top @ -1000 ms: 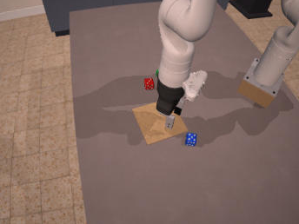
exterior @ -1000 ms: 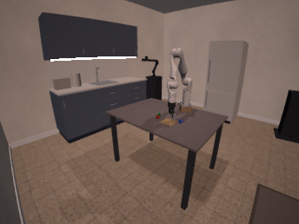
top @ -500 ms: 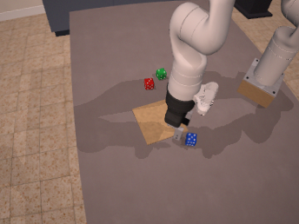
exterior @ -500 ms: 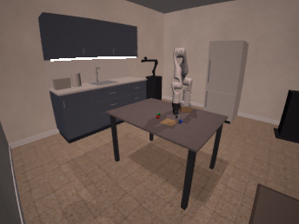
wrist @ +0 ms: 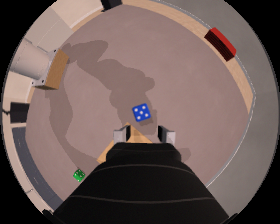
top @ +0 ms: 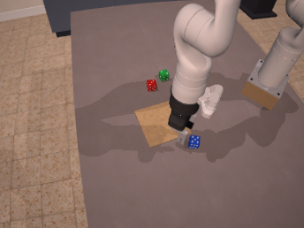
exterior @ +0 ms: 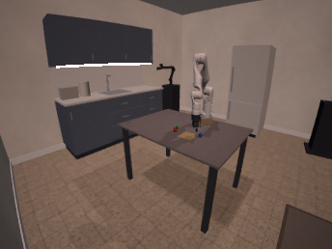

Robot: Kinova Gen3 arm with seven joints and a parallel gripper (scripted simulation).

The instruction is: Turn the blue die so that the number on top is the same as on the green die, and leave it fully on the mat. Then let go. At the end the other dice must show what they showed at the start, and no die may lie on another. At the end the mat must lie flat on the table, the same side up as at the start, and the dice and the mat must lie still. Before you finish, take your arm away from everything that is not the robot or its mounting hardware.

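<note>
Left of the fingers: tan tiled floor (top: pixel 31 117), then the edge of a grey-brown table (top: pixel 115 192). Exterior view shows dark legs under the table, a dark counter (exterior: pixel 96 115) with sink against the left wall, dark wall cabinets (exterior: pixel 96 42) above it, and a pale fridge (exterior: pixel 251 86) at the right.

No brands, labels or writing readable anywhere.

Up and left of the fingers, well apart from them: red die (top: pixel 151 85) and green die (top: pixel 163 75), near each other, both on bare table. Pip counts too small to read for sure.

Just left of and under the gripper: tan square mat (top: pixel 152 125), flat on the table, partly covered by the wrist.

Gripper (top: pixel 186 140) hangs low over the mat's right corner, fingers spread wide, nothing between them. Wrist view shows 2 pale fingertips either side of the mat's corner.

Just right of the fingers: blue die (top: pixel 193 141), white pips, on bare table off the mat, close to 1 finger; touching or not, cannot tell. In the wrist view the blue die sits just ahead of the fingers, top face showing 5 pips.

Far right: the arm's base on a tan block (top: pixel 261 96).
</note>
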